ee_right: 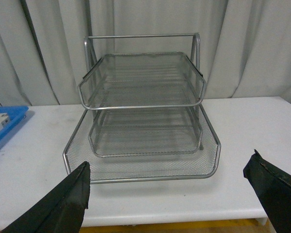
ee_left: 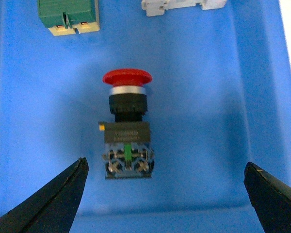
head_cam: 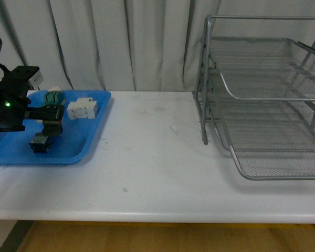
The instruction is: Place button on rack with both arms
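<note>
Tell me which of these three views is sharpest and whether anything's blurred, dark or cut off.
Left wrist view is sharpest: the button is crisp on the blue tray, but the left gripper shows dark, soft jaws. Right wrist view shows the rack clearly, the right gripper likewise dark, blurred jaws. Front view is hazy, and the rack runs off the frame's edge.

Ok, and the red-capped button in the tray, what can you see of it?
The button lies on its side on the blue tray. It has a red mushroom cap, a silver ring, a black collar, and a dark boxy body ending in a bluish contact block with screws and a green strip. Nothing grips it: the left gripper is open, one finger on either side and apart from it. The green block and white component lie clear of its cap.
</note>
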